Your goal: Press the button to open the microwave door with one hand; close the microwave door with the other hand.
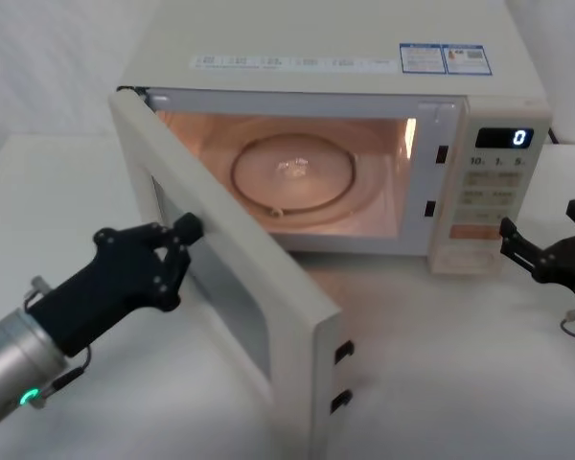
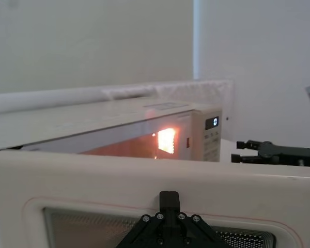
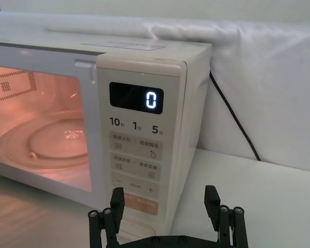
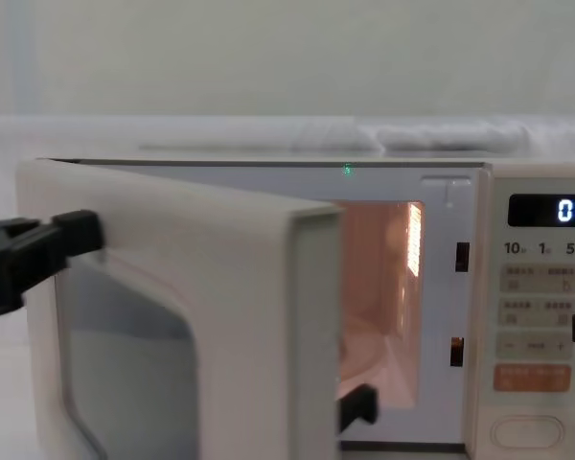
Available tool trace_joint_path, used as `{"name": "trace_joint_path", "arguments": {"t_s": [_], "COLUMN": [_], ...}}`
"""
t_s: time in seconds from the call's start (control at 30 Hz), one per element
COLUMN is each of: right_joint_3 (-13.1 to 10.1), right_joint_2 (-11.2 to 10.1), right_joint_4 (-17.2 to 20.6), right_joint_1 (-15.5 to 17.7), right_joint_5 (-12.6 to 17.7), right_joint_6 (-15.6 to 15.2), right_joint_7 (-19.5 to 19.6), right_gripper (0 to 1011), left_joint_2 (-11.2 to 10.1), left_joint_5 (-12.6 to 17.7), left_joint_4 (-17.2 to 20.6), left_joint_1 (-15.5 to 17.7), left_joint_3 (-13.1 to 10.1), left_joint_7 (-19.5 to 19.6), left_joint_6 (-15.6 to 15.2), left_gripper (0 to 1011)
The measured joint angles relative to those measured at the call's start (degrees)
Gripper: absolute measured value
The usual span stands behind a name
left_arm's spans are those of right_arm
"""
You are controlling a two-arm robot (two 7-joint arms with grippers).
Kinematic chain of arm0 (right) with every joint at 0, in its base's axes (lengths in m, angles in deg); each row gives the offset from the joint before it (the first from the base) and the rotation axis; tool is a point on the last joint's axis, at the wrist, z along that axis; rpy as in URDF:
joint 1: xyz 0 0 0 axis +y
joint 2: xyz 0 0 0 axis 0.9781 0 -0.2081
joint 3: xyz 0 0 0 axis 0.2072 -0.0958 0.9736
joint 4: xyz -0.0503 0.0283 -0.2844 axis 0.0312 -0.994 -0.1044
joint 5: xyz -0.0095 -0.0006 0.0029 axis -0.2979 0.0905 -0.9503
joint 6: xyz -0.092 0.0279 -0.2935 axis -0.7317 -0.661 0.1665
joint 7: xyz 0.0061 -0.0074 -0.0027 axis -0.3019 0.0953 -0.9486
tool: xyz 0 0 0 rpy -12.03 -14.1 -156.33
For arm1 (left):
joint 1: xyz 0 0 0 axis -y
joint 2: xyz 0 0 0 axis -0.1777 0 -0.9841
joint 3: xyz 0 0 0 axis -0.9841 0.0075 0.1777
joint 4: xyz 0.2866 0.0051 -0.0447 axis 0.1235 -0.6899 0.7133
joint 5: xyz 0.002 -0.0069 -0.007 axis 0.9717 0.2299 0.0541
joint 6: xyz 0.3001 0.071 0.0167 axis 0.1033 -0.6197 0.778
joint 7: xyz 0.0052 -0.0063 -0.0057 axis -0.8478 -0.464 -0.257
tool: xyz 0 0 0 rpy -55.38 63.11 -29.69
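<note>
The microwave door (image 1: 259,259) stands swung out to the left, about half open, and the cavity is lit. My left gripper (image 1: 187,228) is shut, and its black tip rests against the door's outer face near the top edge. The left wrist view shows that tip (image 2: 169,199) just above the window frame of the door (image 2: 144,178). My right gripper (image 1: 541,225) is open and hangs a little in front of the control panel. Its fingers (image 3: 117,199) frame the orange key, with the oval button (image 3: 140,226) just below. That button (image 4: 527,432) sits at the panel's bottom.
The microwave (image 1: 335,48) sits on a white table with a glass turntable (image 1: 292,172) inside; its display (image 3: 151,99) reads 0. A black power cable (image 3: 232,119) runs down the white backdrop behind its right side. Bare table lies in front of the door.
</note>
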Motion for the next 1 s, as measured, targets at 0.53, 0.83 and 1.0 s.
{"name": "trace_joint_path", "arguments": {"t_s": [0.53, 0.83, 1.0], "right_joint_3": [0.0, 0.0, 0.0], "right_joint_2": [0.0, 0.0, 0.0], "right_joint_4": [0.0, 0.0, 0.0], "right_joint_1": [0.0, 0.0, 0.0], "right_joint_5": [0.0, 0.0, 0.0], "right_joint_6": [0.0, 0.0, 0.0], "right_joint_7": [0.0, 0.0, 0.0], "right_gripper": [1002, 1002, 1002], "left_joint_2": [1.3, 5.1, 7.3], "left_joint_5": [-0.5, 1.4, 2.5], "left_joint_4": [-7.4, -11.4, -12.9], "left_joint_1": [13.0, 19.2, 21.1], "left_joint_3": [-10.3, -15.5, -17.6], "left_joint_7": [2.1, -2.0, -5.0], "left_joint_6": [-1.7, -3.0, -3.5], "left_gripper": [0, 0, 0]}}
